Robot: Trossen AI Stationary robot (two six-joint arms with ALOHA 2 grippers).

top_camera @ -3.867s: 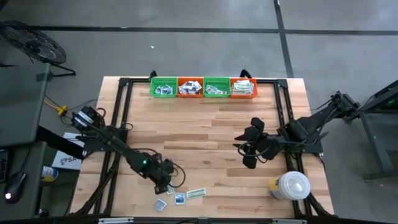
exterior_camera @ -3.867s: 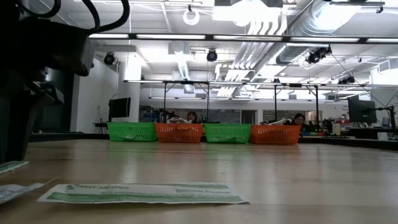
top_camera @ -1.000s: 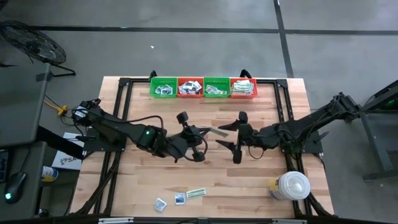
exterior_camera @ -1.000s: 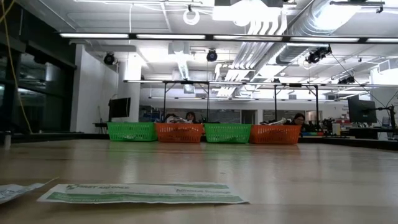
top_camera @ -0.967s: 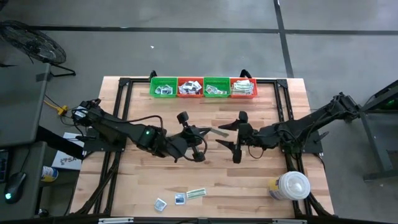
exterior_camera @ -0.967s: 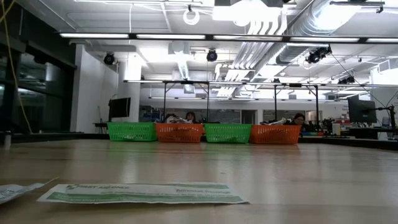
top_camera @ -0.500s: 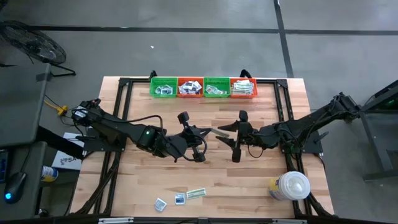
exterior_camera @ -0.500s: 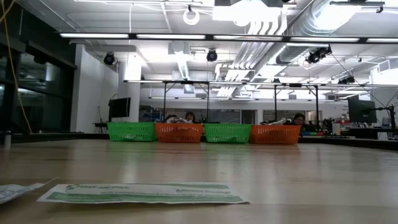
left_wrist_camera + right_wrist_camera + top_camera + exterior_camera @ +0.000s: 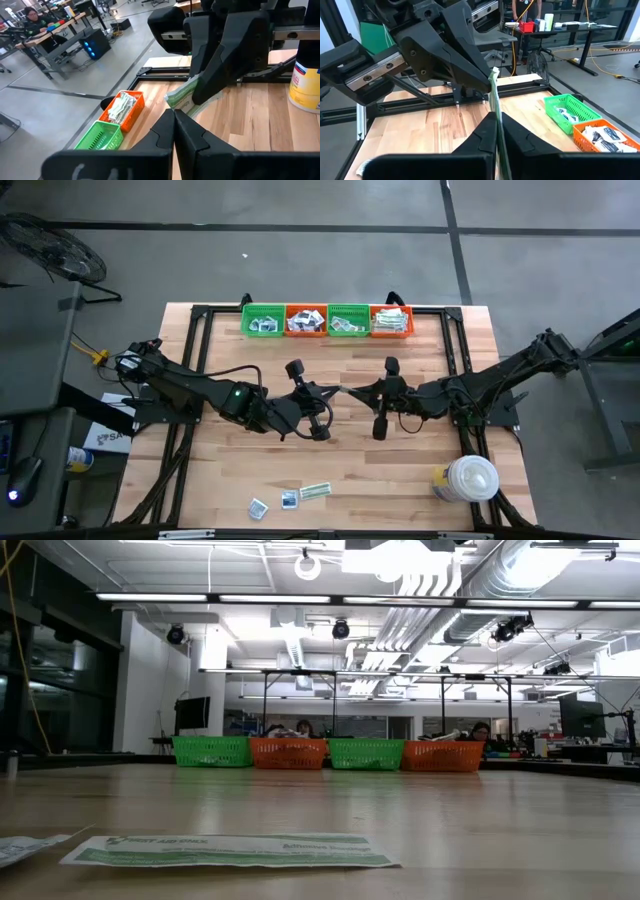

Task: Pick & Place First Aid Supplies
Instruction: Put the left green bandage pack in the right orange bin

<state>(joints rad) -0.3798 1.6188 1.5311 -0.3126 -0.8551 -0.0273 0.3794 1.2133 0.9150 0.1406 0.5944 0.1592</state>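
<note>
Mid-table (image 9: 420,470), both grippers clenching one pale-green strip (image 9: 349,391): left gripper (image 9: 335,392), right gripper (image 9: 362,393). Risking tearing if pulling apart before letting go

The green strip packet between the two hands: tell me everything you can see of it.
The strip packet is narrow, flat and pale green with white, seemingly thin paper or film. It hangs in the air above the middle of the table, level, pinched at one end by the left hand and at the other by the right hand, both shut on it.
</note>
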